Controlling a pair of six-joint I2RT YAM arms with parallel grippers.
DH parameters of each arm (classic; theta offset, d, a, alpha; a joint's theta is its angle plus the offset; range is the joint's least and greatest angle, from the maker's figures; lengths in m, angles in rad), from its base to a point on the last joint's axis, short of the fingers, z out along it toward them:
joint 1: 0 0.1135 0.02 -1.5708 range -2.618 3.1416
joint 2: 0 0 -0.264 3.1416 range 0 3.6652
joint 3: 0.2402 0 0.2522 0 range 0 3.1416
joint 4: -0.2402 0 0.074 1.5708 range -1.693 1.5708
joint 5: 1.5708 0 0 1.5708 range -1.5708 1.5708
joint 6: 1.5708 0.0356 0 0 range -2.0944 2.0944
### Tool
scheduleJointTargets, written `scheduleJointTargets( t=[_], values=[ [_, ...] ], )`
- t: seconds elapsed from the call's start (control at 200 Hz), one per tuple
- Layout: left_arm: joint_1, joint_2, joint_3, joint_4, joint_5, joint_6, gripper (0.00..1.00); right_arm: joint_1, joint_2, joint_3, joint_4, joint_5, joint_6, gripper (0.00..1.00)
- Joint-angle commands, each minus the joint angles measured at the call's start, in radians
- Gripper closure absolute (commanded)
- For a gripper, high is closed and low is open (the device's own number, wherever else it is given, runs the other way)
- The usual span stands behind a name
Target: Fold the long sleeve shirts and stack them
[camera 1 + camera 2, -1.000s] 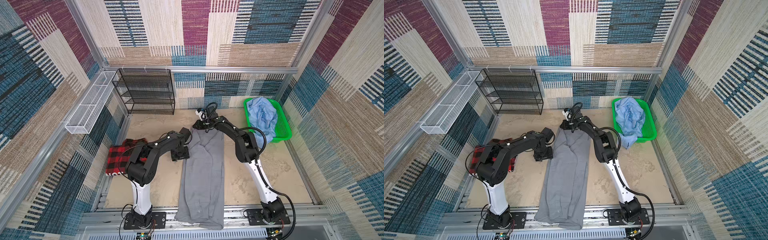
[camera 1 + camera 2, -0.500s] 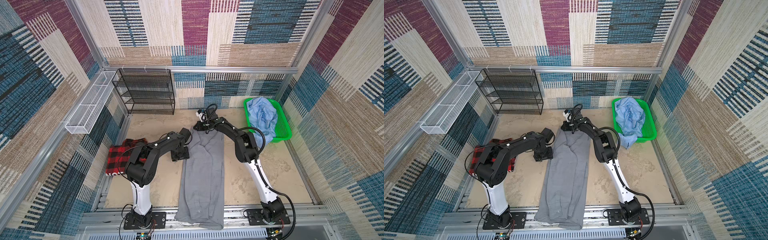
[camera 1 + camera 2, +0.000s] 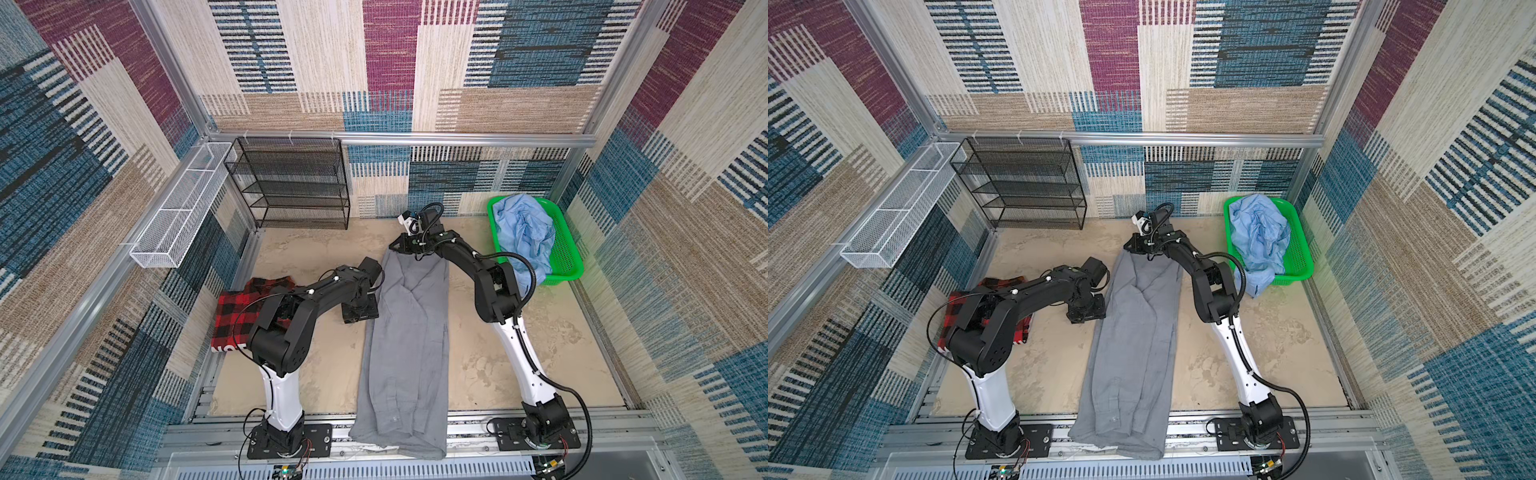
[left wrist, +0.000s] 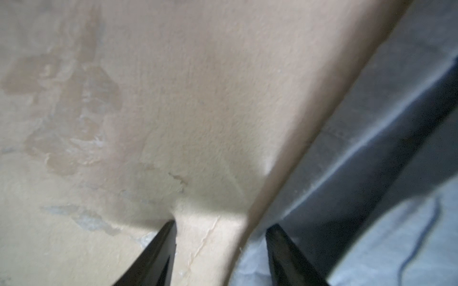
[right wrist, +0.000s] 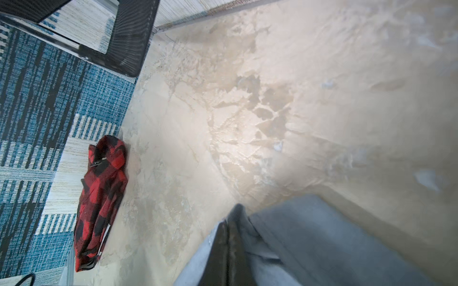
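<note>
Two grippers tend the grey shirt, stretched long near the green basket. The right gripper pinches its basket-end corner; the left gripper gapes empty at its left edge. Next, likely letting that corner go.

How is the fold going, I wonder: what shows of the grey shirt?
The grey shirt is plain soft cloth, folded lengthwise into a narrow strip, buttons showing near its front end. It lies flat on the table, that end draping over the rail. The right gripper is shut on its far corner; the open left gripper straddles its left edge.
</note>
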State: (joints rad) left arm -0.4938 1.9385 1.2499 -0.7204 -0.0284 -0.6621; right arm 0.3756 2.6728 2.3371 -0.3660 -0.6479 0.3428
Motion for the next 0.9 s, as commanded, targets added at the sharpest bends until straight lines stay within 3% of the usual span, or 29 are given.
scheduleJointTargets(
  t=[0.0,0.055,0.2,0.31,0.521,0.716,0.791,0.896],
  values=[
    [0.005,0.054,-0.054,-0.002,0.044,-0.013,0.39,-0.004,-0.005,0.007,-0.007,0.017,-0.018,0.84],
    [0.005,0.053,-0.049,-0.008,0.038,-0.011,0.39,-0.003,-0.045,-0.046,0.009,0.050,-0.025,0.74],
    [0.007,0.040,-0.040,-0.028,0.018,-0.003,0.39,-0.003,-0.193,-0.226,0.084,0.118,-0.023,0.61],
    [0.011,0.020,-0.043,-0.039,0.006,0.000,0.39,0.001,-0.313,-0.337,0.081,0.217,-0.010,0.59],
    [0.012,-0.012,-0.067,-0.029,0.017,-0.005,0.39,-0.001,-0.613,-0.768,0.192,0.402,0.032,0.52],
    [0.013,-0.024,-0.080,-0.019,0.039,-0.005,0.39,-0.002,-0.778,-1.093,0.328,0.376,0.125,0.52],
    [0.012,-0.033,-0.086,-0.016,0.038,-0.005,0.39,-0.005,-0.767,-1.138,0.357,0.389,0.140,0.53],
    [0.012,-0.040,-0.096,-0.013,0.041,-0.006,0.39,-0.021,-0.699,-1.152,0.407,0.291,0.181,0.54]
  ],
)
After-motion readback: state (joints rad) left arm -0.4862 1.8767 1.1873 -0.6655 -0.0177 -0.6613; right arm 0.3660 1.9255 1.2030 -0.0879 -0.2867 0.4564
